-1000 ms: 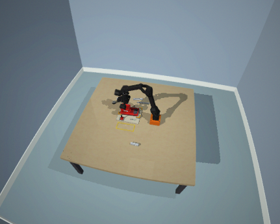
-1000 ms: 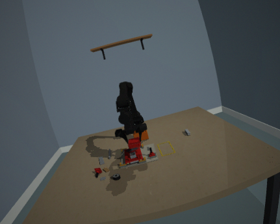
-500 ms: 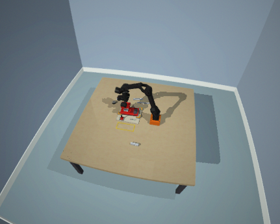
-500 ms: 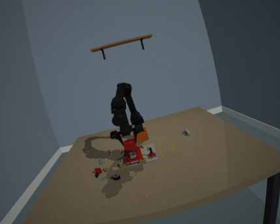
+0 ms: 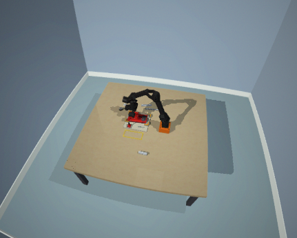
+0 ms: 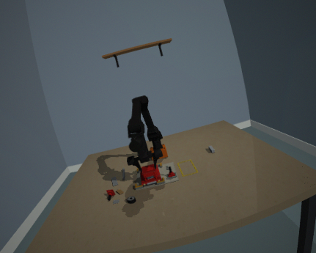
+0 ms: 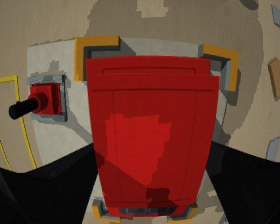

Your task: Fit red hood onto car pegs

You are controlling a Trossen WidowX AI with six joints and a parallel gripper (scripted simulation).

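Note:
The red hood (image 7: 150, 135) (image 6: 150, 170) is held level in my gripper (image 7: 152, 147) (image 6: 147, 166), which is shut on its two sides. It is low over the red car chassis (image 7: 150, 65) (image 5: 138, 121), roughly lined up with it. The chassis sits in the jig (image 7: 45, 135) between orange corner brackets. In the wrist view, one end of the chassis shows past the hood's far edge and a dark-windowed part past its near edge. The engine block, pegs and corner holes are hidden in the wrist view; I cannot tell whether any peg is in a hole.
A red block with a black post (image 7: 47, 100) (image 6: 171, 173) stands in a grey socket beside the car. A black wheel (image 6: 131, 199), a red part (image 6: 111, 193) and small pieces lie on the other side. A grey part (image 5: 143, 153) (image 6: 211, 149) lies apart, beyond a yellow outline.

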